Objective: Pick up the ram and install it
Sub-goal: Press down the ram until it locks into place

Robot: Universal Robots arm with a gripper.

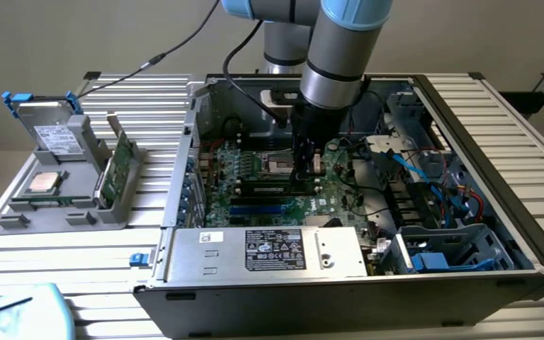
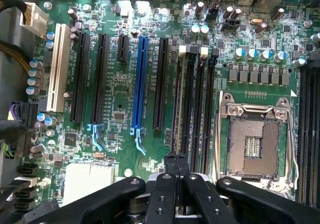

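Note:
The ram [image 1: 272, 190] is a long dark stick standing in a memory slot of the motherboard [image 1: 333, 191] inside the open computer case. In the wrist view the ram [image 2: 178, 103] shows edge-on in the slot nearest the expansion slots. My gripper [image 1: 302, 176] reaches straight down into the case, over the stick's end at the exterior view's right. The black fingers are shut together, and in the wrist view my gripper [image 2: 176, 160] sits right on the stick's upper edge. The stick is not visibly pinched between the fingers.
An empty processor socket [image 2: 252, 144] lies beside the memory slots. A blue expansion slot [image 2: 140, 78] and black ones run parallel. A power supply [image 1: 267, 251] fills the case front. A grey rack [image 1: 64, 205] outside holds green sticks [image 1: 121, 166] and a processor chip [image 1: 43, 183].

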